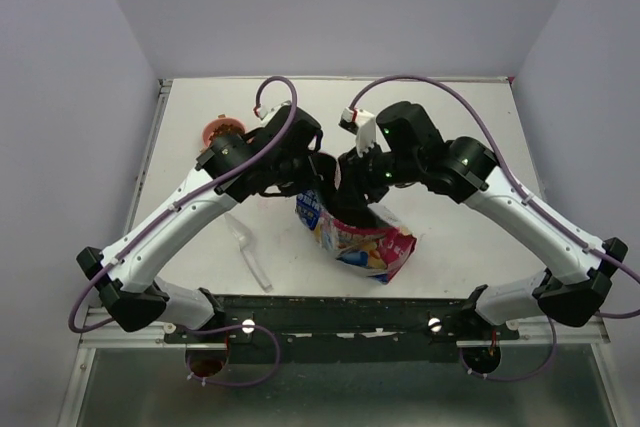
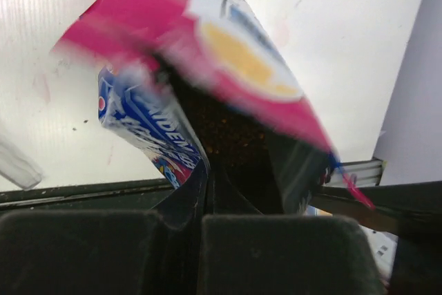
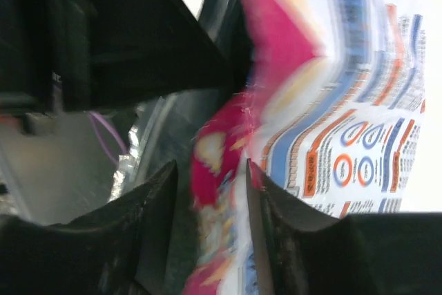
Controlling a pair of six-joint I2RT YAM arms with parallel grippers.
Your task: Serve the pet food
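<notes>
Plastic scoop (image 1: 248, 252), one, lies nearest on the desk (image 1: 450, 117), untouched. Just beyond it is one pink bag (image 1: 365, 242). Left end effector (image 2: 205, 222) and right end effector (image 3: 210, 219) each pinch an edge of its mouth. Pet food (image 2: 231, 136): brown kibble inside the bag, too fine to count. Farthest, one orange bowl (image 1: 222, 133). Step in hand, as judged: spread the mouth evenly, opening raised, no tearing or spilling.

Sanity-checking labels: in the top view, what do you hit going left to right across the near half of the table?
Left arm's elbow → clear plastic scoop → pink pet-food bag → right arm's elbow.
</notes>
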